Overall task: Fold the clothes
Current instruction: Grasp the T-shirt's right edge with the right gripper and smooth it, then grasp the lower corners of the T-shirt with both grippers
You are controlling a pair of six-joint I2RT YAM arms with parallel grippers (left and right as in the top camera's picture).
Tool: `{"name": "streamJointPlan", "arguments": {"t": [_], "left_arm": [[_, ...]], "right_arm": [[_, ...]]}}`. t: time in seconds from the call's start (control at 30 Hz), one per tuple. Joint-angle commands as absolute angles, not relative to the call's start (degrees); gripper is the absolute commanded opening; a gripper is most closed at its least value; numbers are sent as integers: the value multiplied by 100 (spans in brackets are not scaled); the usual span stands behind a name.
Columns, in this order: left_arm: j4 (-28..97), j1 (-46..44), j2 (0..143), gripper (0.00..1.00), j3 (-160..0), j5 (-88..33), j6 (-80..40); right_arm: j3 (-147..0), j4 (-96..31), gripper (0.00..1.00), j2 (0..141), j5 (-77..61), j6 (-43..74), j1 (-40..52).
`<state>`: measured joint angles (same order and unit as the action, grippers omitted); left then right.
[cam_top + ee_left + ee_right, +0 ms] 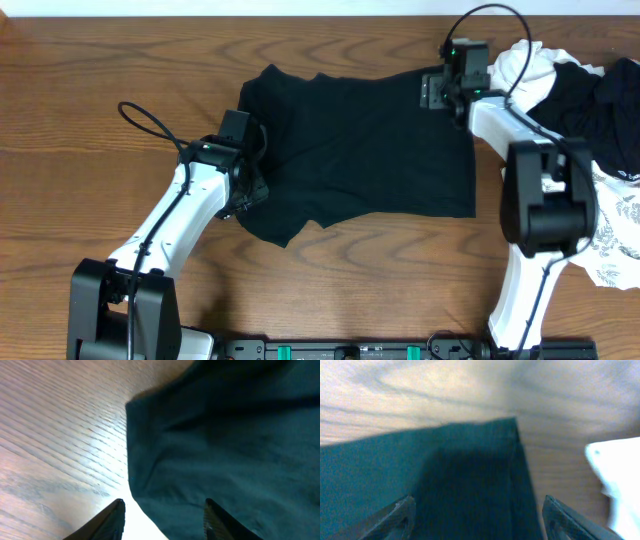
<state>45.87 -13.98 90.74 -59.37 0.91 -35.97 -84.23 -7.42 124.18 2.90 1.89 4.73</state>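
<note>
A plain black garment [370, 140] lies spread flat across the middle of the wooden table. My left gripper [250, 180] hangs over its left edge, jaws open, with nothing between them. In the left wrist view that gripper [164, 510] straddles the cloth's edge [150, 475]. My right gripper [437, 93] is over the garment's far right corner, jaws wide open. Its wrist view shows the gripper [477, 510] above the folded corner [485, 460], apart from the cloth. More clothes, white [520, 65], black [600, 105] and leaf-print [615, 235], are piled at the right.
Bare wood [90, 90] stretches left of the black garment and along the front edge. The pile at the right reaches the table's right side, close behind my right arm [545, 200]. A black rail [350, 350] runs along the near edge.
</note>
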Motion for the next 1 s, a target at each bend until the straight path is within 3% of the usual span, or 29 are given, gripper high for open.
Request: {"name": "streamJointPlan", "arguments": {"t": [0.0, 0.1, 0.3, 0.5, 0.77, 0.97], "left_arm": [[4600, -1378, 9061, 57, -5905, 510, -3562], [4602, -1378, 9061, 63, -5905, 523, -3463], [4602, -1243, 9061, 70, -5905, 521, -2342], [4602, -746, 9061, 72, -5902, 60, -1597], [4576, -478, 9063, 72, -5686, -773, -1131], [4005, -478, 9065, 72, -5135, -1568, -725]], "right_arm": [[-8442, -1164, 85, 11413, 266, 95, 484], [-8442, -2106, 98, 10805, 344, 99, 471], [-8442, -4486, 99, 9692, 725, 812, 204], [-8407, -6392, 99, 9356, 123, 1347, -489], [-7393, -6274, 99, 9367, -1264, 775, -705], [-6508, -5583, 99, 9367, -1382, 652, -694]]}}
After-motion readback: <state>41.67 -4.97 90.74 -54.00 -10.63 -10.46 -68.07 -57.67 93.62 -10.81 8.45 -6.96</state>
